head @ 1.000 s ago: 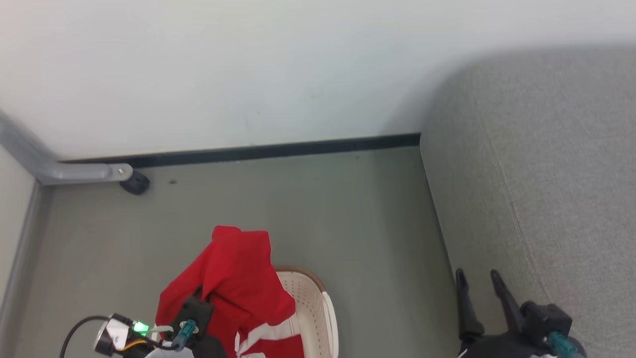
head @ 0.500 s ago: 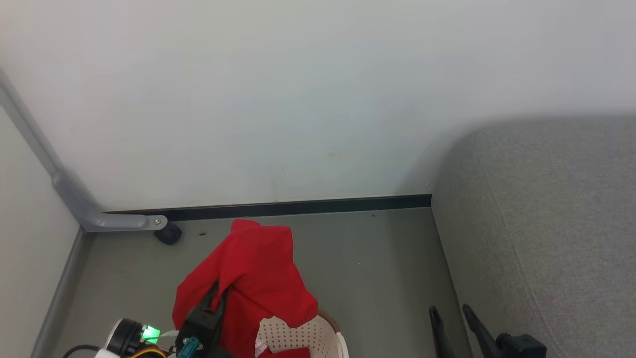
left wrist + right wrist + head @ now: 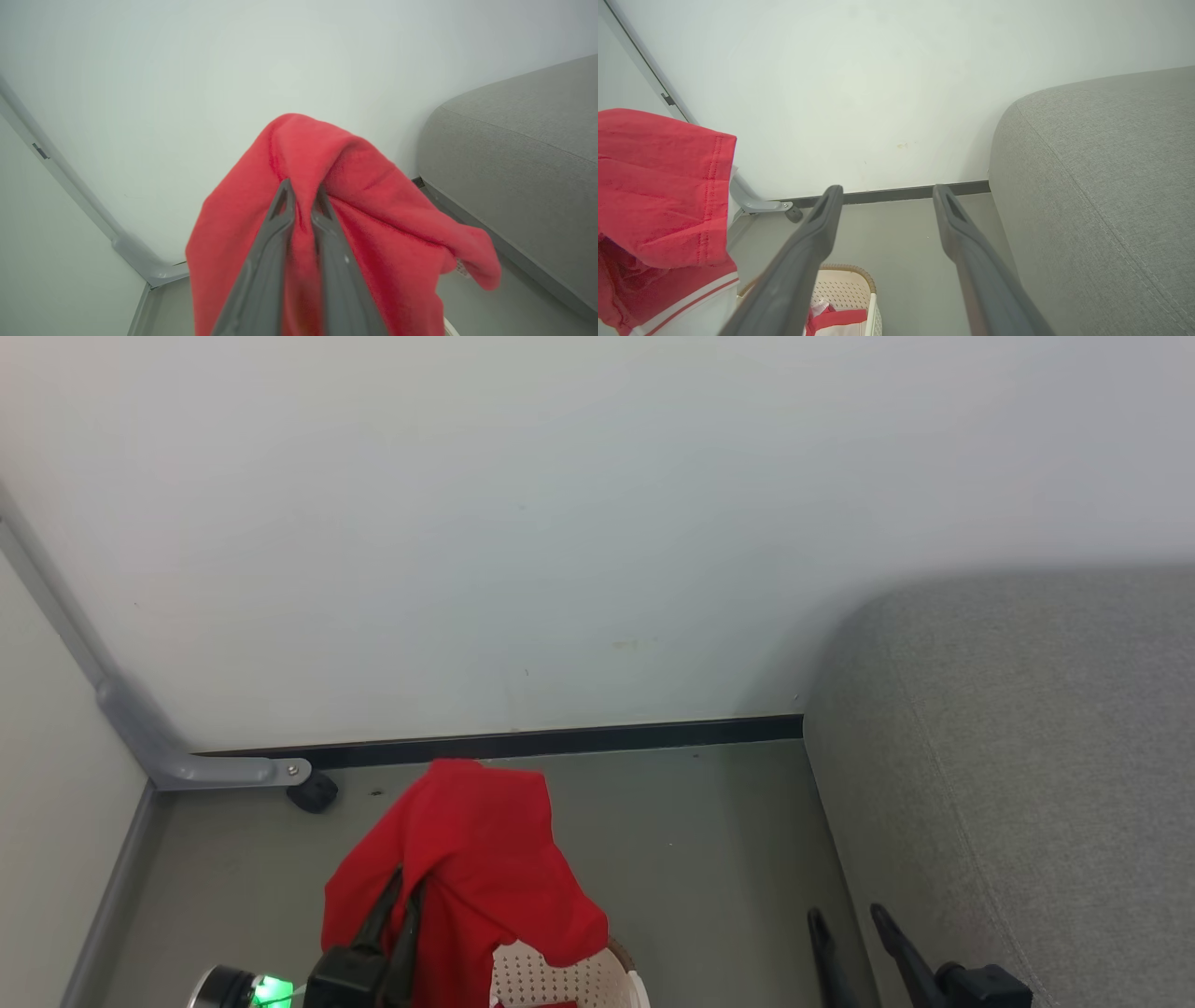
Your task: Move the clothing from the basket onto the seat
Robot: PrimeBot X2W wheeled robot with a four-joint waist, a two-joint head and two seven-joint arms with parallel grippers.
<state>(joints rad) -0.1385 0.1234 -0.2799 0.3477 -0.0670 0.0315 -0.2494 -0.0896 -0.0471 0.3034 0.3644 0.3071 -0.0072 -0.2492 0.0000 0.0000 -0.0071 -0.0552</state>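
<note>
A bright-red garment of the clothing hangs lifted above the basket, held by my left gripper, which is shut on its fabric. In the left wrist view the clothing is pinched between the fingertips of the left gripper. More red and white clothing lies inside the cream perforated basket. The lifted garment shows white striped trim at its lower edge. My right gripper stands open beside the grey seat, holding nothing; its fingers spread wide.
A pale wall with a dark baseboard stands close behind. A grey metal leg with a black caster sits at the left corner. Grey floor lies between the basket and the seat.
The head camera tilted up, so the scene dropped in view. My left gripper raised the red garment higher out of the basket. The right gripper stayed open.
</note>
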